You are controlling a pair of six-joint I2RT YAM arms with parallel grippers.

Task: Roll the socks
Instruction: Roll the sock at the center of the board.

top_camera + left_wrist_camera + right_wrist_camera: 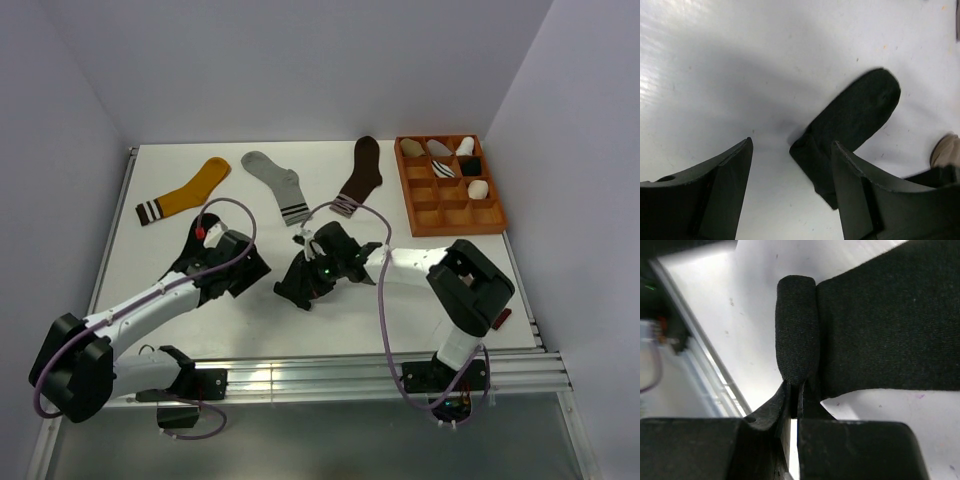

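Black sock [860,110] down on the white surface [320,160], and the right jaws have it! On the right wrist view they are clenched tight on the rolled end [796,330]. It is a snug cylinder of fabric standing just above the fingertips. The flat rest of the sock spreads off to the right of the roll.

Over to the left wrist view: the left jaws are released and stand wide apart above the surface, gripping no fabric. The toe [877,92] points up and away. The sock's body runs down and slips behind the finger [860,195] on the right of that view, lying flat.

From above, both sets of jaws crowd together mid-surface, the left just beside the right, with the sock dark beneath them and hard to pick out.

Along the far edge, well apart from the action, lie a mustard sock [190,190] on the left, a grey sock [278,182] in the middle and a dark brown sock [362,172] next to it. At far right, a wooden tray [458,226] carries rolled socks [466,147] in several of its far compartments.
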